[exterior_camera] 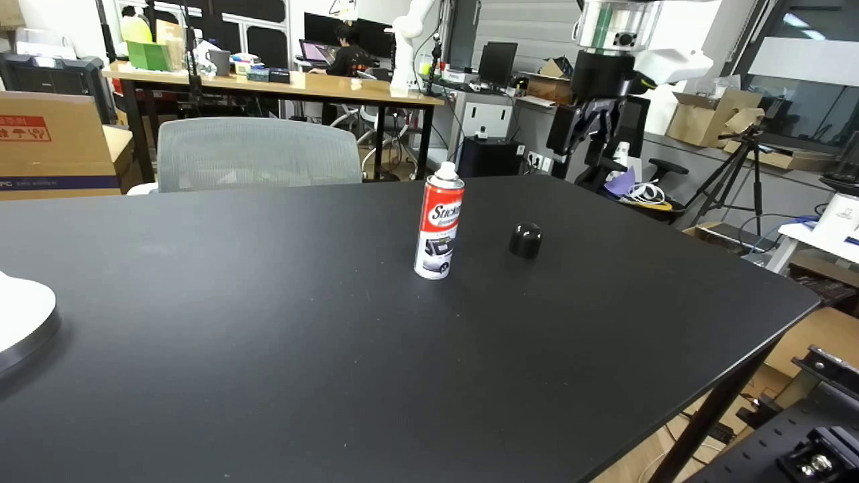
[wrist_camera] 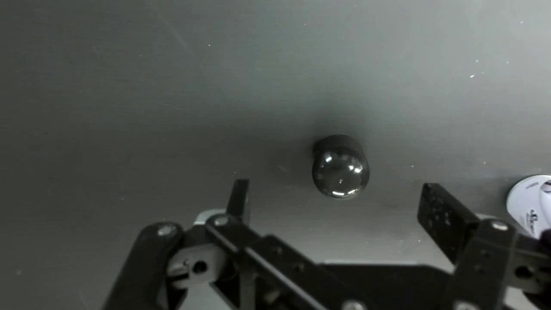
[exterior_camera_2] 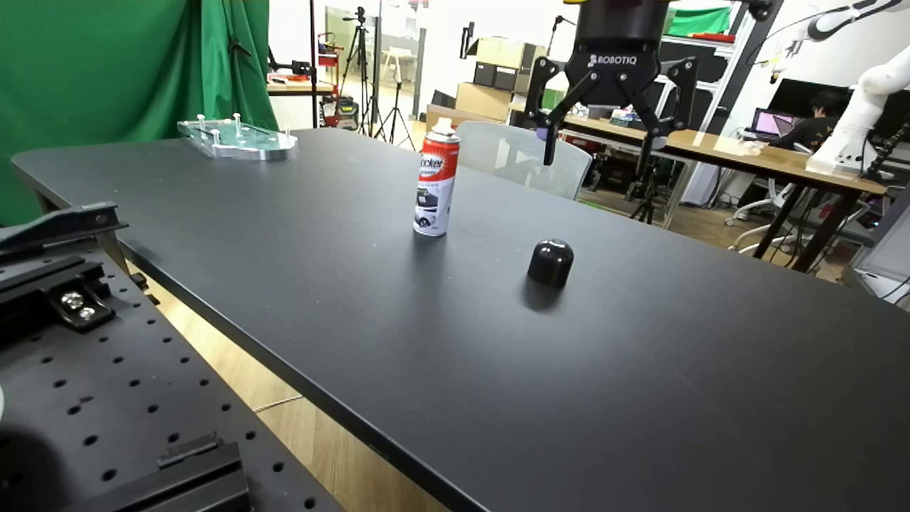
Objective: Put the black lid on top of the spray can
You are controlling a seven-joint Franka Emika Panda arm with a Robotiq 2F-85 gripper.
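The black lid (exterior_camera: 525,241) stands on the dark table, domed side up, in both exterior views (exterior_camera_2: 551,263). The white spray can (exterior_camera: 439,225) with its red band and narrow white nozzle stands upright beside it, a short gap away; it also shows in an exterior view (exterior_camera_2: 436,185). My gripper (exterior_camera_2: 597,165) is open and empty, high above the table. In the wrist view the lid (wrist_camera: 340,174) appears between and just beyond the open fingertips (wrist_camera: 335,189), untouched. The can's lower part (wrist_camera: 531,206) shows at the right edge; its top is out of frame.
The black table (exterior_camera: 268,335) bears a clear plate with metal posts (exterior_camera_2: 238,139) at its far end. A white rounded object (exterior_camera: 23,312) lies at the table's left in an exterior view. A grey mesh chair (exterior_camera: 258,154) stands against the table's edge. A perforated black mount (exterior_camera_2: 142,377) sits beside the table.
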